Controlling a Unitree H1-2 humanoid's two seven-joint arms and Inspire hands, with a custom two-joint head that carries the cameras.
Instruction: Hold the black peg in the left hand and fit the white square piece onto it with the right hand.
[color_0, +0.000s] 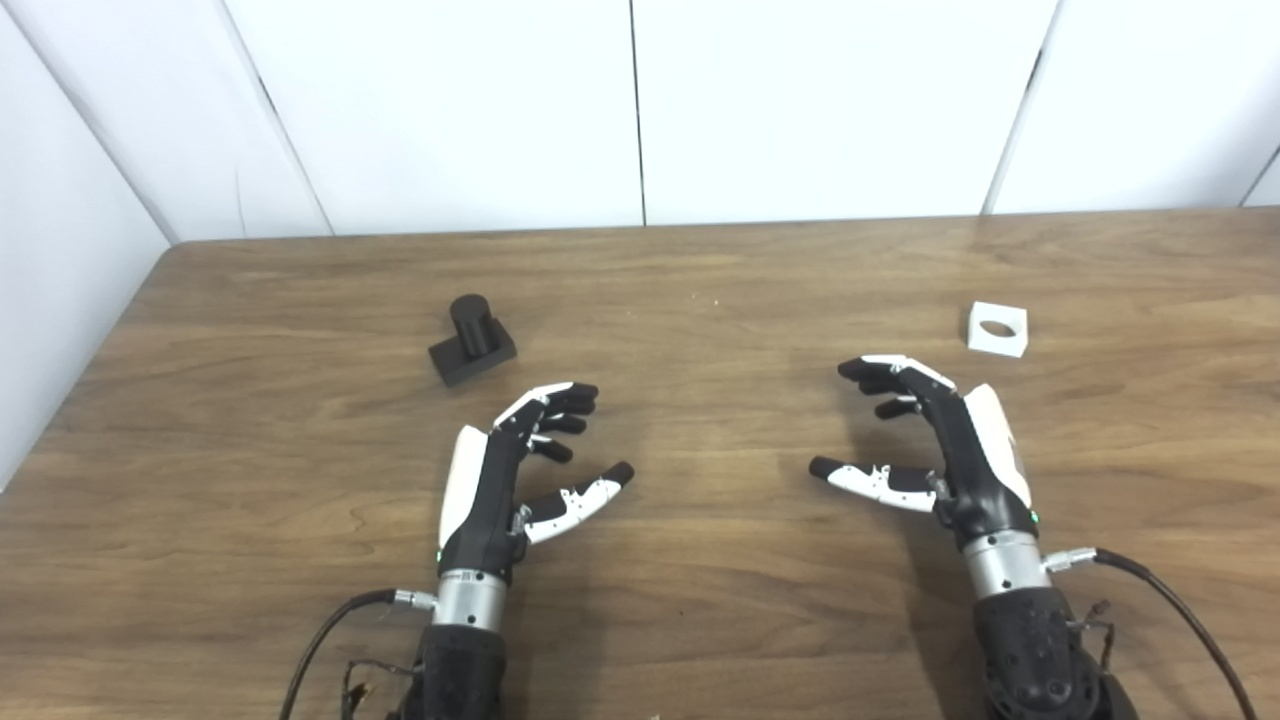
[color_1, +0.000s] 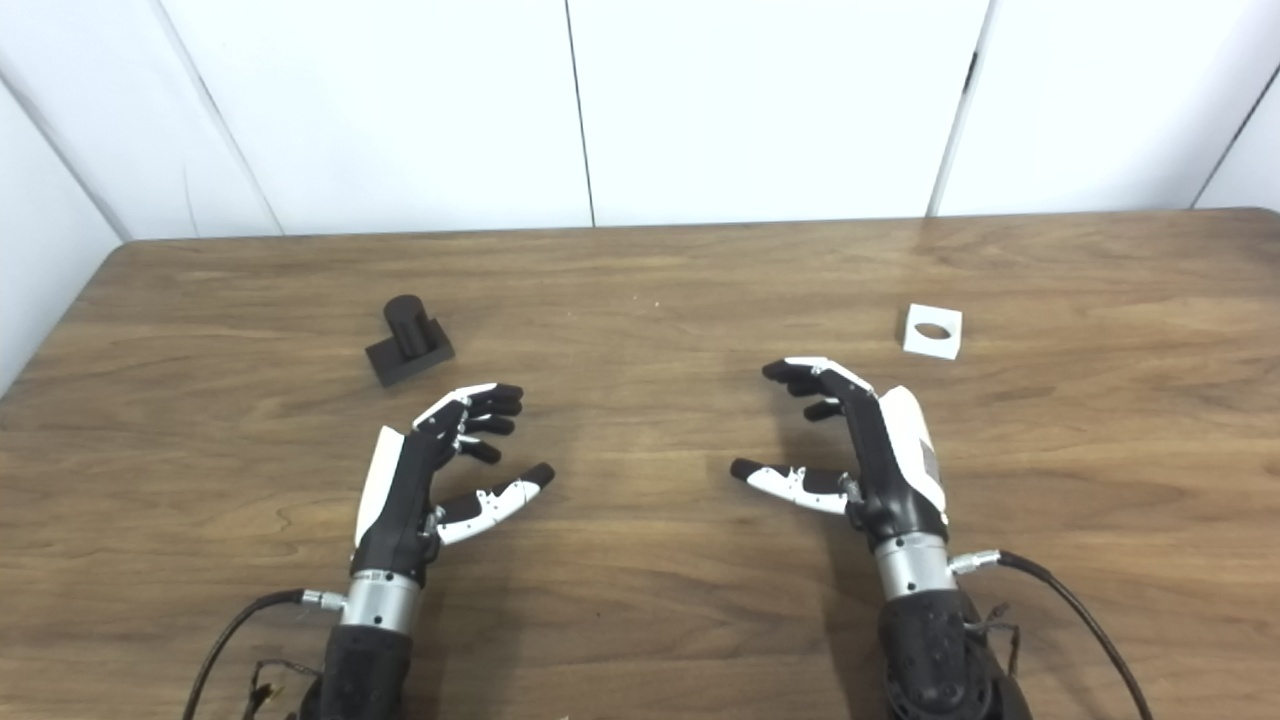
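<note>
The black peg (color_0: 472, 340), a short cylinder on a square base, stands on the wooden table (color_0: 700, 300) at the left. The white square piece (color_0: 997, 328) with a round hole lies flat at the right. My left hand (color_0: 510, 470) hovers open a little nearer than the peg and to its right, holding nothing. My right hand (color_0: 925, 450) is open too, fingers curved and thumb out, nearer than the white piece and to its left. Neither hand touches either object.
White wall panels (color_0: 640, 100) stand along the table's far edge and left side. Cables (color_0: 1170, 600) trail from both wrists near the front edge. Bare wood lies between the two hands.
</note>
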